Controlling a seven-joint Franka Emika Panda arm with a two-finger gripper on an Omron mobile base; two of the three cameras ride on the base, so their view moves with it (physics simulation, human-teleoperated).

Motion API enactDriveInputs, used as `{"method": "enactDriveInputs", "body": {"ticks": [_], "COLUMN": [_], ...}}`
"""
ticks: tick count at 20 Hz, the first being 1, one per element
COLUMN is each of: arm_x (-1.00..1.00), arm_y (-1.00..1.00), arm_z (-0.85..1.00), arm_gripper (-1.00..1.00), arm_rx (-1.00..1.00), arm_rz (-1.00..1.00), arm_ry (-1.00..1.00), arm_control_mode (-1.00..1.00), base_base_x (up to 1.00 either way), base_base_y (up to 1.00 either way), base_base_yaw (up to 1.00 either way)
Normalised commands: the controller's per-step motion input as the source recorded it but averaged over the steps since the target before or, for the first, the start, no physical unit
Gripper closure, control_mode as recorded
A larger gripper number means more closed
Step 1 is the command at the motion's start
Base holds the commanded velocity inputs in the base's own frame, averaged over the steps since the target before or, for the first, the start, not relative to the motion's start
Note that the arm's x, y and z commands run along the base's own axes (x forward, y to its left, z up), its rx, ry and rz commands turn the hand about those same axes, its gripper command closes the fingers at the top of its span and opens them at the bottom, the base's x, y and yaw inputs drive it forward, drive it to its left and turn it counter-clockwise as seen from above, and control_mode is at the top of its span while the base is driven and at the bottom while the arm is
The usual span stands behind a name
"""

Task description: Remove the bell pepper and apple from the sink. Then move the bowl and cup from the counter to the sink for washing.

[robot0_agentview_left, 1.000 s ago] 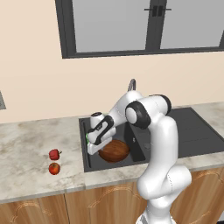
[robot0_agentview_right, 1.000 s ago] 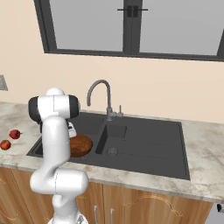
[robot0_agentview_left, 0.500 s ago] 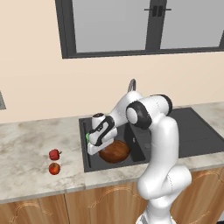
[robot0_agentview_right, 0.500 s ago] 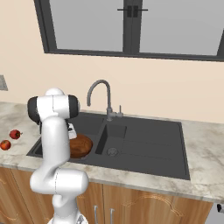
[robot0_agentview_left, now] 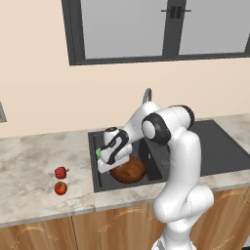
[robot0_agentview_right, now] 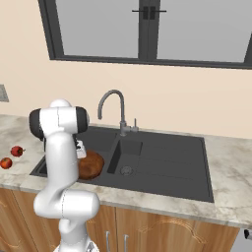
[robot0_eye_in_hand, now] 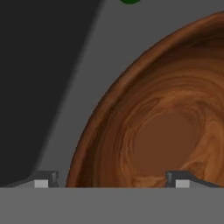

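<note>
**Bowl in the sink, jaws spread**

The gripper [robot0_eye_in_hand: 111, 183] is open wide; its tips now straddle the rim of the bowl [robot0_agentview_left: 128, 169], which sits upright in the sink [robot0_agentview_left: 222, 151] at frame centre. The cup [robot0_agentview_left: 98, 153] is a green sliver behind the hand, mostly hidden. Bell pepper [robot0_agentview_left: 61, 172] and apple [robot0_agentview_left: 60, 188] lie on the counter [robot0_agentview_left: 34, 161], lower left, pepper stem pointing right.
</note>
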Motion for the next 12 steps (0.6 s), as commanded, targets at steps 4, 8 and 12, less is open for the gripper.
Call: {"method": "enactDriveInputs", "body": {"ticks": [4, 8, 12], "arm_x": [0.01, 0.04, 0.01], "arm_y": [-0.01, -0.03, -0.08], "arm_z": [0.16, 0.20, 0.29], "arm_gripper": [-1.00, -1.00, -1.00], "arm_rx": [0.00, 0.00, 0.00], "arm_rz": [-0.15, -0.14, -0.11], "arm_ry": [0.04, 0.08, 0.08], "arm_control_mode": [-1.00, -1.00, -1.00], "base_base_x": [0.00, 0.00, 0.00], "base_base_y": [0.00, 0.00, 0.00], "base_base_yaw": [0.00, 0.00, 0.00]}}
